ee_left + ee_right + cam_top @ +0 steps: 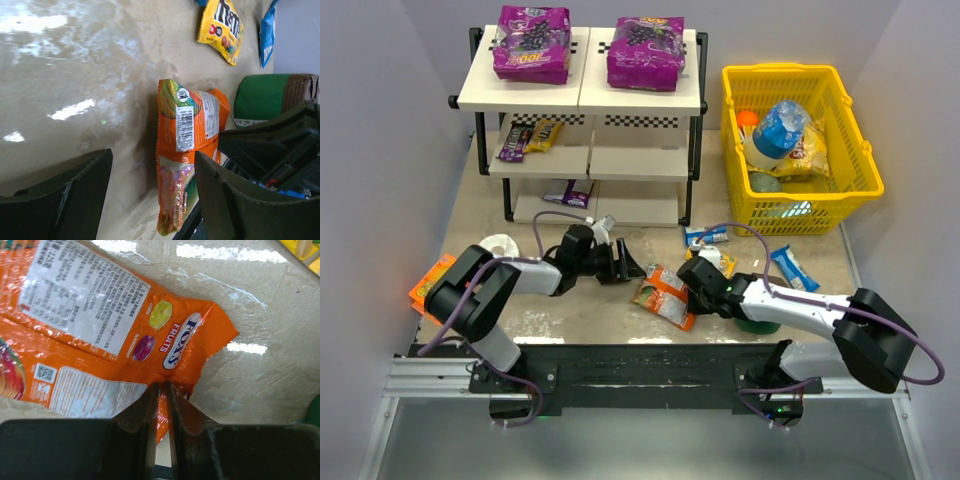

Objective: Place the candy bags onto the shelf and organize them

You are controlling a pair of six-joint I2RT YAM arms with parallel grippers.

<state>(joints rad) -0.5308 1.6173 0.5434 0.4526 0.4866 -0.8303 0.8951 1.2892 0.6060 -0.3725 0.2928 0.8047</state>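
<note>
The orange bag (663, 295) is found flat on the table, in front of the shelf (585, 80) and well apart from it, below the shelf's right half in the top view. 2 large purple bags (532, 42) are already laid on the shelf's top board, and smaller packets (525, 138) are seen on the 2 lower boards.

The right gripper (161, 390) is seen pinched on the orange bag (100, 340): in the right wrist view the 2 fingers are brought almost together, with a thin edge of film caught between them near a corner. The left gripper (635, 268) is held wide and grips nothing; in the left wrist view the orange bag (187, 150) is framed between its 2 fingers, close to the right-hand one (220, 200).

The bag's long axis is laid on a slant to the shelf front, and it is gripped on the side away from the left arm. The shelf is placed beyond the bag, so the lift is judged to belong to the right arm, with the carry made forward and to the left.
</note>
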